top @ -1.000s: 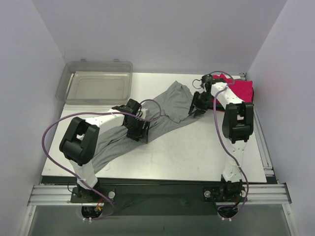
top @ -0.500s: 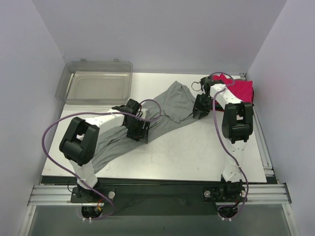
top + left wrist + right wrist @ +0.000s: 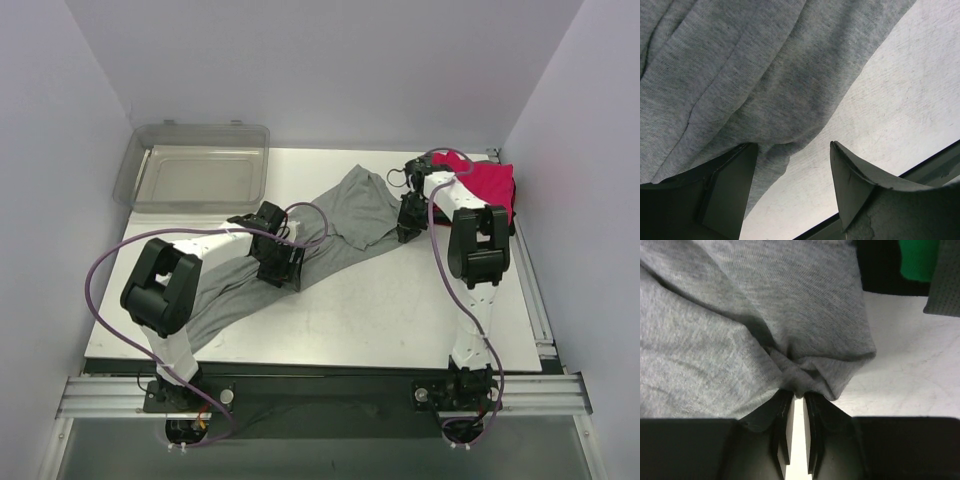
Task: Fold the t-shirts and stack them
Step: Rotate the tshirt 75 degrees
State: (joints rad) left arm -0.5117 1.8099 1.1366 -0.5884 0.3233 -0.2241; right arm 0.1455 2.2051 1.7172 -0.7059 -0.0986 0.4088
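The large heather-grey t-shirt (image 3: 340, 222) lies stretched in a crumpled band from the front left to the back middle of the table. My left gripper (image 3: 281, 264) is open over its middle; in the left wrist view (image 3: 794, 150) one finger rests on the cloth's edge and the other over bare table. My right gripper (image 3: 405, 226) is shut on a bunched fold at the grey t-shirt's right end (image 3: 799, 388). A folded pink-red shirt (image 3: 487, 182) lies at the back right; green cloth (image 3: 919, 260) and dark cloth (image 3: 879, 270) show beside it in the right wrist view.
A clear plastic bin (image 3: 197, 180) stands at the back left, overhanging the table. The white table (image 3: 400, 310) ends in a metal rail at the front. Grey walls close in both sides and the back.
My right gripper has shifted slightly right with the shirt's end, its wrist turning closer to the pink-red shirt. The left arm has not moved.
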